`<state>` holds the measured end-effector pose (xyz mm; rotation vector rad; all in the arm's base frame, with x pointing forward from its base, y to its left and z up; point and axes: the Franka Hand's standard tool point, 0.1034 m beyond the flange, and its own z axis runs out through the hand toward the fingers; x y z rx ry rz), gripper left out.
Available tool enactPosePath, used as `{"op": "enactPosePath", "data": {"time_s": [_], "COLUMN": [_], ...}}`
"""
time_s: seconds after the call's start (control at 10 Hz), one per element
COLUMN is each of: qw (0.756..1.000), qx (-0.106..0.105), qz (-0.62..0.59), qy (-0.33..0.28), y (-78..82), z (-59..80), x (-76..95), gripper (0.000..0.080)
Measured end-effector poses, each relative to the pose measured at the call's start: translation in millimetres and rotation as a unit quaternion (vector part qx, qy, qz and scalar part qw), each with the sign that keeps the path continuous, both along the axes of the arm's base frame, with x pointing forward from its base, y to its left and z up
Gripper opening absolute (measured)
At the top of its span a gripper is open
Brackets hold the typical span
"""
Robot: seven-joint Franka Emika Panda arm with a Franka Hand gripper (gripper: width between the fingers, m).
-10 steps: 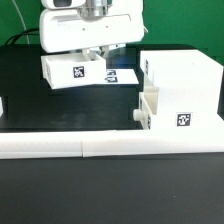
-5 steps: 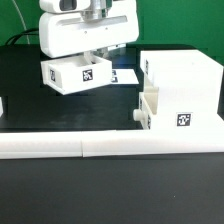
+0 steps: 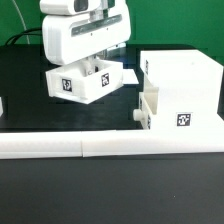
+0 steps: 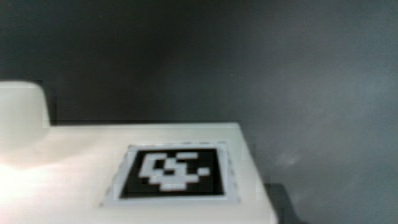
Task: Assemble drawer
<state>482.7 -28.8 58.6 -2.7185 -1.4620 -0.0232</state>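
Observation:
My gripper (image 3: 97, 62) is shut on a small white open-top tray (image 3: 82, 84) and holds it in the air above the black table, turned so two tagged walls face the exterior view. The fingers are mostly hidden behind the white hand and the tray. The wrist view shows this tray's white surface (image 4: 71, 150) at the lower left, with a black-and-white tag (image 4: 175, 170) on it, with no fingers showing. The large boxy shell (image 3: 185, 75) stands at the exterior view's right. The second small tray (image 3: 152, 108) with a round knob sits in the shell's open front.
Long low white border bars (image 3: 110, 147) run along the near side of the table. A small white piece (image 3: 2, 104) shows at the exterior view's left edge. Cables hang behind the arm.
The held tray has turned about the vertical, so a second tagged wall shows. It has moved a little toward the exterior view's near side, at about the same height.

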Motion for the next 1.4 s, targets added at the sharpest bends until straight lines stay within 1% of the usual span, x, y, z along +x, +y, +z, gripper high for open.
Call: {"op": "enactPosePath", "data": {"time_s": [0.3, 0.4, 0.6, 0.7, 0.8, 1.1, 1.4], "qw": [0.997, 0.99, 0.968, 0.962, 0.956, 0.956, 0.954], "qx": [-0.001, -0.005, -0.021, -0.022, -0.022, -0.022, -0.026], "qz": [0.083, 0.139, 0.248, 0.273, 0.292, 0.292, 0.299], "qy": [-0.003, -0.005, -0.011, -0.012, -0.012, -0.012, -0.02], "y": [-1.4, -2.5, -5.0, -6.0, -6.7, -6.7, -4.5], "z": [-1.0, -0.2, 5.3, 4.6, 4.1, 3.6, 6.5], "x": [-0.2, 5.9, 26.7, 26.4, 25.8, 27.0, 53.1], "gripper": [0.0042, 0.0042, 0.0042, 0.0042, 0.0042, 0.0042, 0.0042]}}
